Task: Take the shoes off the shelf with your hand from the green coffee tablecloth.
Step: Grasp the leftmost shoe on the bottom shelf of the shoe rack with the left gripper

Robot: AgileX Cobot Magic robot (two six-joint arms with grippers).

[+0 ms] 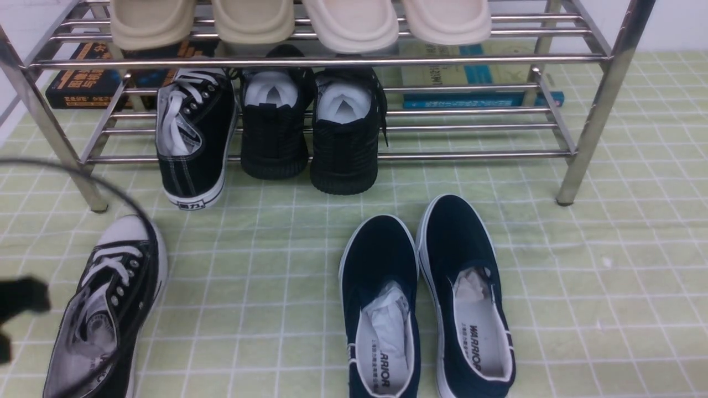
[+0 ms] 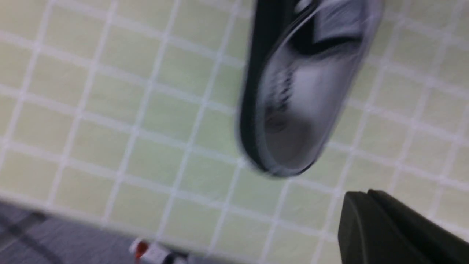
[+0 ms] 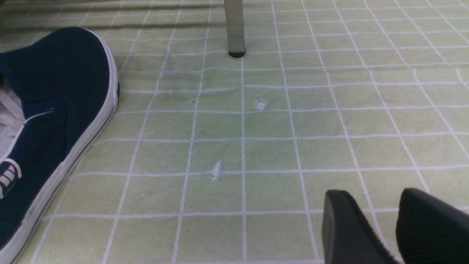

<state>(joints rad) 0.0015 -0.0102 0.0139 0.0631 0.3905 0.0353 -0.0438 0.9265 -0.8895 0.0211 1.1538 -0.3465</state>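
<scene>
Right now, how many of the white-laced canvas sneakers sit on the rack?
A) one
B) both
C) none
A: one sneaker rests on the lower tier of the rack, while its mate lies on the cloth in front.

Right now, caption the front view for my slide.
One black canvas sneaker lies on the green cloth, its mate on the rack's lower tier beside all-black sneakers, navy slip-ons nearby.

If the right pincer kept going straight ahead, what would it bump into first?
Probably only the green tablecloth: the right pincer points over bare squares. The shelf leg and the navy shoe sit off to the side, though depth is unclear.
</scene>
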